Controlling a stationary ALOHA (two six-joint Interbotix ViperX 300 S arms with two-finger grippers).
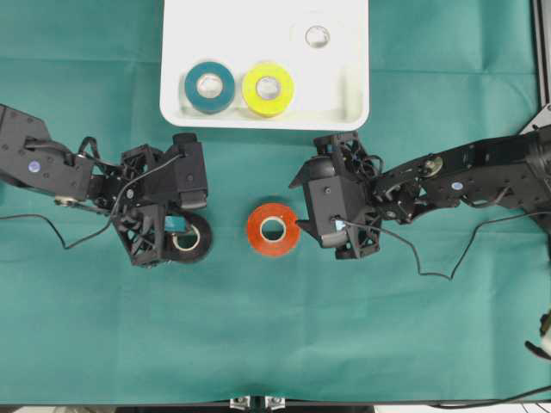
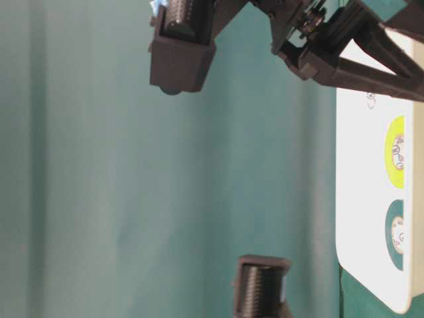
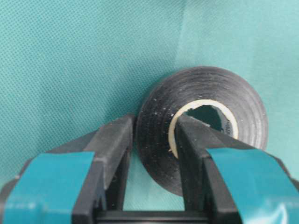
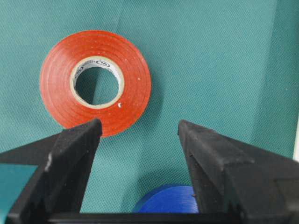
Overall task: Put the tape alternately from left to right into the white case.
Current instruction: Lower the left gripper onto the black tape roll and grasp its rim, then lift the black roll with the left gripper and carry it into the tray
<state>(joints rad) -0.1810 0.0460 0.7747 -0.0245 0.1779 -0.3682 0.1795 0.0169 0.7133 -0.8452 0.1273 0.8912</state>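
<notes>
The white case [image 1: 344, 95] lies at the back centre and holds a teal roll [image 1: 209, 86], a yellow roll [image 1: 268, 89] and a white roll [image 1: 318, 36]. On the cloth, my left gripper [image 1: 184, 236] is shut on the black roll [image 3: 205, 93], with one finger inside the pale core and the other against the outer wall. A red-orange roll [image 1: 274, 229] lies flat at mid-table. My right gripper [image 4: 139, 128] stands open just right of it, with nothing between its fingers. A blue roll [image 4: 168, 200] peeks out below that gripper. The table-level view shows the case [image 2: 358, 199] with the yellow roll [image 2: 395, 151] and the teal roll [image 2: 395, 235].
Green cloth [image 1: 275, 335] covers the table, with open room along the front. Thin black cables [image 1: 430, 267] trail from both arms over the cloth. A metal frame post [image 1: 542, 60] runs along the right edge.
</notes>
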